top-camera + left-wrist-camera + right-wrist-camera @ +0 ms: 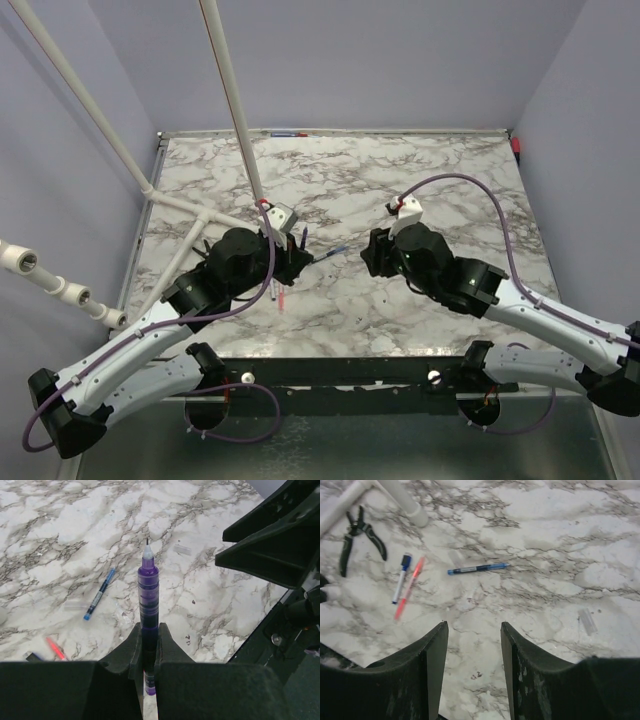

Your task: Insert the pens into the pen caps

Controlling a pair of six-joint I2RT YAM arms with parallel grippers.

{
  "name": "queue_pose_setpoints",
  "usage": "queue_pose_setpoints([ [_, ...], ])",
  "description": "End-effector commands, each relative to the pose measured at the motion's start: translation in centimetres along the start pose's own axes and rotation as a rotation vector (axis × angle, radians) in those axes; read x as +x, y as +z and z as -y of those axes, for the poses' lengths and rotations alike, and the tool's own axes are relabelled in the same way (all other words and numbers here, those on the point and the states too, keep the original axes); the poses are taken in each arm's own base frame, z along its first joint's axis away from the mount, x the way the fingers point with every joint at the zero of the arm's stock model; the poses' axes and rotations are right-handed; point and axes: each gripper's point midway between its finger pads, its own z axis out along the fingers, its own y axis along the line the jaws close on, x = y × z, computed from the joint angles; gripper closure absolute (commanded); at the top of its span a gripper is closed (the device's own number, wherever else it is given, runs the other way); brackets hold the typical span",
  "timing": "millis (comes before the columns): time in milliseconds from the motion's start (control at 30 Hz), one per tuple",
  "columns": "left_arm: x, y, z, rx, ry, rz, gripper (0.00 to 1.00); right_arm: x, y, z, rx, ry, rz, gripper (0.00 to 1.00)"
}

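Grip is applied to the dark purple plastic stick pen (148,595) by the left gripper (148,636), whose jaws are closed tight around the middle of the barrel; the pen is held above the grey-veined white marble tabletop (225,610) with its fine white tip pointed away from the wrist. The right gripper (472,630) is seen with its jaws about half parted and nothing between them; it hangs over bare marble, facing the left one. No cap is held by either tool; a small clear plastic tube (587,621), judged to be a cap, lies flat on the marble near the right gripper's fingers; a slim blue plastic pen (477,569) and a thin red plastic pen (409,587) lie well apart from it.

Trouble is likeliest at the pick: the clear tube is small, low and faint against the pale stone, so it could be missed, pinched off-centre or flicked away as the fingers close; if it were gripped crooked, the pen tip could be jammed against its rim instead of entering. The pen is pinched only around its middle, so a sideways push at mating could swivel it in the jaws; whether this tube matches this pen cannot be told.
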Motion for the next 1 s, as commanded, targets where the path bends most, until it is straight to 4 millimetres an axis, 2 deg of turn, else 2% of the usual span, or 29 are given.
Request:
queue_pose_setpoints([
  [0,0.5,-0.4,-1.6,-0.069,0.046,0.004,1.00,2.8,1.3,4.2,0.197,-0.065,-0.110,0.49],
  [167,1.1,-0.2,-1.1,-0.039,0.055,-0.022,1.00,4.9,3.7,5.2,0.192,-0.080,-0.209,0.49],
  [433,1.6,-0.2,-0.6,-0.006,0.059,-0.036,1.00,7.7,6.5,10.5,0.297,-0.026,-0.338,0.47],
  [600,1.6,-0.3,-0.5,0.001,0.066,-0.036,1.00,9.3,7.5,13.2,0.325,0.018,-0.392,0.47],
  [967,1.4,-0.4,-0.5,0.003,0.073,-0.030,1.00,12.2,9.3,16.2,0.334,0.090,-0.491,0.46],
])
